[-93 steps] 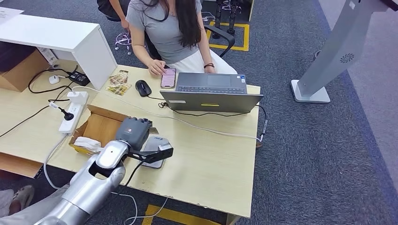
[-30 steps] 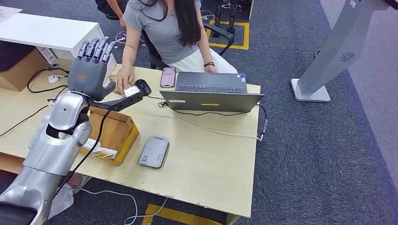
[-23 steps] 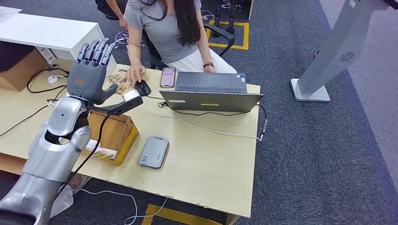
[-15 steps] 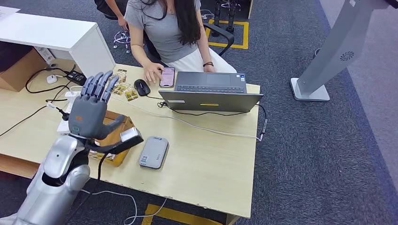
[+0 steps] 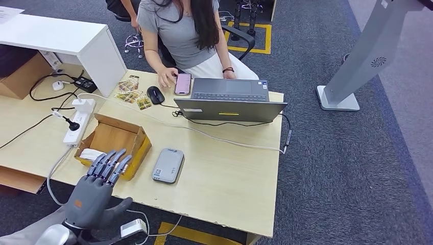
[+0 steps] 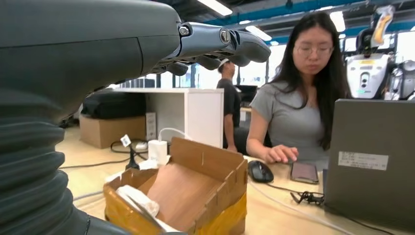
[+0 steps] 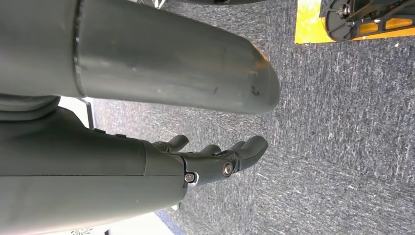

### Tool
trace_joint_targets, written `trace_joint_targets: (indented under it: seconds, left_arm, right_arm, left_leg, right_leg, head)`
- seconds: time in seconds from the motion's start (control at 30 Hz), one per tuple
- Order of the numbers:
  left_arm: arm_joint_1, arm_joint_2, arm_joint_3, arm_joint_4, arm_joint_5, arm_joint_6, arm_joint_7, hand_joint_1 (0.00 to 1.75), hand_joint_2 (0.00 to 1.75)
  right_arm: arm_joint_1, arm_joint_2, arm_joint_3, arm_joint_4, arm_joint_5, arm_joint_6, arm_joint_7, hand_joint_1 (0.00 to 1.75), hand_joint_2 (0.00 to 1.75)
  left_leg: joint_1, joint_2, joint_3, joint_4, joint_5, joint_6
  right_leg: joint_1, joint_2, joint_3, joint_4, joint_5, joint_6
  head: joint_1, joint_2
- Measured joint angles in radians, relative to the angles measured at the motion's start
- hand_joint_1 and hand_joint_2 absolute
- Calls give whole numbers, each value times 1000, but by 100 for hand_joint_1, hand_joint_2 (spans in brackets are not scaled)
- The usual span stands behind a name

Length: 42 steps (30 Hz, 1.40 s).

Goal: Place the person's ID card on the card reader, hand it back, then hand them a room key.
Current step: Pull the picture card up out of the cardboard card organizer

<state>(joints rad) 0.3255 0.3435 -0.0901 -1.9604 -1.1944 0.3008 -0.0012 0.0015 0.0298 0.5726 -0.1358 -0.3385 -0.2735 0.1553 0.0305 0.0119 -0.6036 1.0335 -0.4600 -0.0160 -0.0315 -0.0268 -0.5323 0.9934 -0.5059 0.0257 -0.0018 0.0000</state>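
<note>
My left hand (image 5: pixel 97 191) is held up in front of the table's near edge, fingers spread, holding nothing. In the left wrist view its fingers (image 6: pixel 215 41) stretch out above the cardboard box (image 6: pixel 191 188). The grey card reader (image 5: pixel 167 165) lies flat on the table, right of the box (image 5: pixel 115 140), with nothing on it. Several cards (image 5: pixel 130 93) lie by the black mouse (image 5: pixel 155 95). The person (image 5: pixel 181 30) sits across the table, one hand on a phone (image 5: pixel 183 83). My right hand (image 7: pixel 215 159) hangs over the carpet, fingers loosely out, empty.
An open laptop (image 5: pixel 230 102) stands at the far side with a cable trailing across the table (image 5: pixel 230 173). A power strip (image 5: pixel 76 125) and wires lie to the left. White folded items (image 5: pixel 92 154) sit in the box. A white cabinet (image 5: pixel 61 41) stands at the back left.
My left hand has drawn back from near the person, past the box, to the table's front edge. The person's hand moved from my hand to the mouse, then the phone.
</note>
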Motion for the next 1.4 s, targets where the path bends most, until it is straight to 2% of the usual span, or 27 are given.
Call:
trace_joint_targets:
  seconds: [0.2,0.33,0.47,0.73,1.4]
  left_arm:
    - [32,2,28,-9,36,-32,11,0,175]
    - [39,0,60,0,24,-72,48,0,175]
    - [27,-7,132,59,-9,-119,78,0,175]
    - [-20,-26,242,182,-31,-122,69,0,175]
    - [-42,-51,277,238,-43,-124,51,0,175]
  right_arm:
    - [0,0,-1,0,-11,-1,0,0,0]
    - [0,0,-1,0,-14,-1,4,0,0]
    - [0,1,-1,0,-13,-1,6,0,0]
    - [0,1,-1,0,-12,-1,9,0,0]
    - [-1,1,-1,0,-13,-2,8,0,0]
  left_leg:
    - [0,-1,1,0,0,0]
    - [0,-1,0,0,0,0]
    - [0,-1,1,0,0,0]
    - [0,-1,1,0,0,0]
    - [0,-1,1,0,0,0]
  right_leg:
    - [0,0,1,0,0,0]
    - [0,0,1,0,0,0]
    - [0,0,1,0,0,0]
    - [0,0,1,0,0,0]
    - [0,0,1,0,0,0]
  head:
    - [0,0]
    - [0,0]
    - [0,0]
    - [0,0]
    - [0,0]
